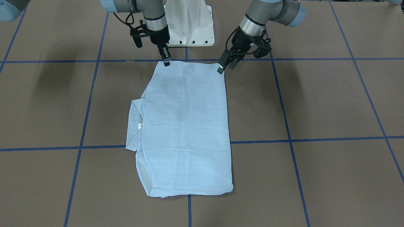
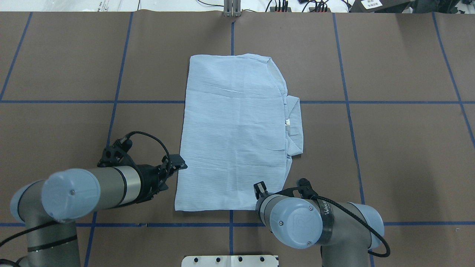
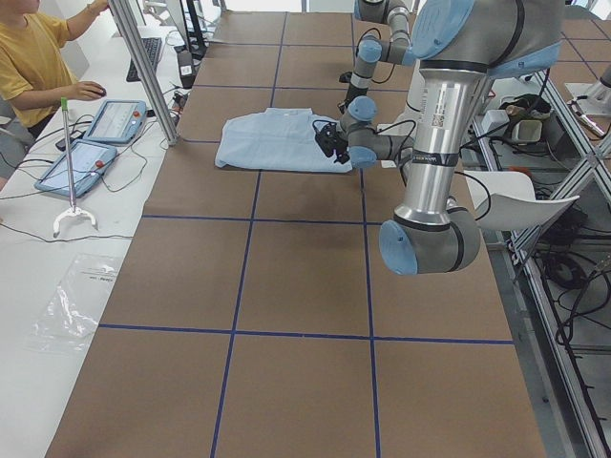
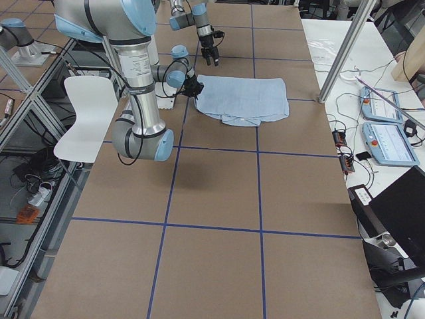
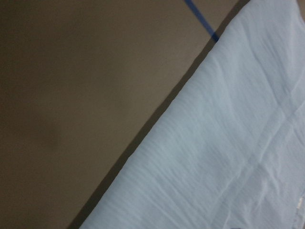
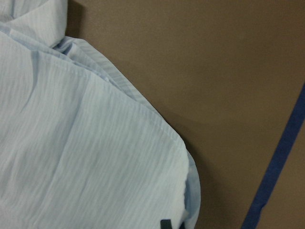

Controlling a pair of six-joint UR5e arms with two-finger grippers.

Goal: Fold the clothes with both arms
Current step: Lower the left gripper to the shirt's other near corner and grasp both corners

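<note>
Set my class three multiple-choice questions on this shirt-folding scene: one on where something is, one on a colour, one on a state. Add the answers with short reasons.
1. On which side of the shirt does the collar stick out?
A. the robot's right
B. the robot's left
C. the far edge

2. What colour are the tape lines on the table?
A. red
B. blue
C. yellow

3. How is the shirt lying?
A. crumpled in a heap
B. hanging off the table's edge
C. folded flat into a rough rectangle

Answers:
1 A: in the overhead view the collar juts from the shirt's right edge.
2 B: the grid lines are blue on the brown surface.
3 C: it lies smooth, with mostly straight edges.
</note>
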